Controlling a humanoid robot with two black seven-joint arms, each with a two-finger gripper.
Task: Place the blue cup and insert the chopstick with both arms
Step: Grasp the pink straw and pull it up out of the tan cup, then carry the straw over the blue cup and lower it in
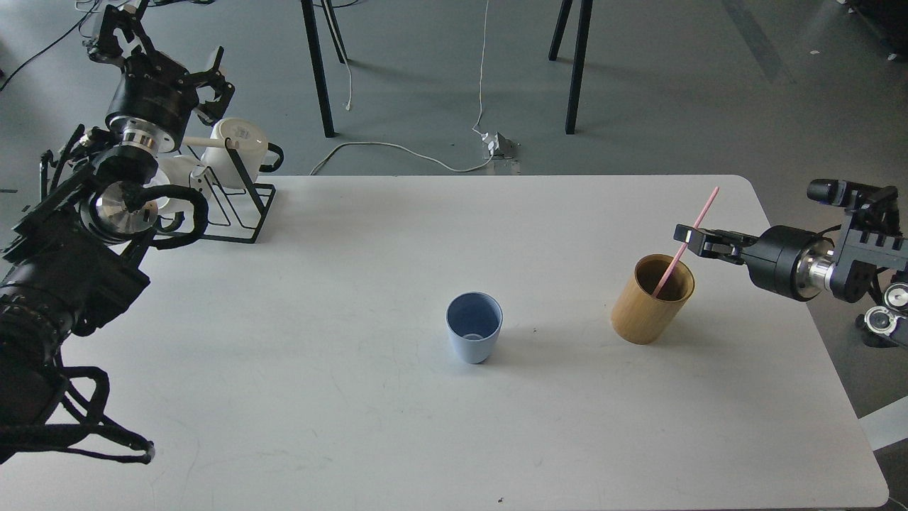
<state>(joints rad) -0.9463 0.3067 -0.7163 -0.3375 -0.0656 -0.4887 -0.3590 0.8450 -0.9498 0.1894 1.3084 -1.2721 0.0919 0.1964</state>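
Table [284, 397] fills most of lower two thirds of view. Cup [474, 336] upright near table centre. Cylindrical holder [652, 299] upright at cup's 3 o'clock, well apart. Stick [685, 243] stands in holder, leaning toward 1 o'clock. Right gripper [687, 236] at stick's mid-length, reaching in from 3 o'clock. Wire rack [237, 206] at table's 10 o'clock corner, mugs [237, 145] on it. Left gripper [206, 84] above rack, at its 11 o'clock
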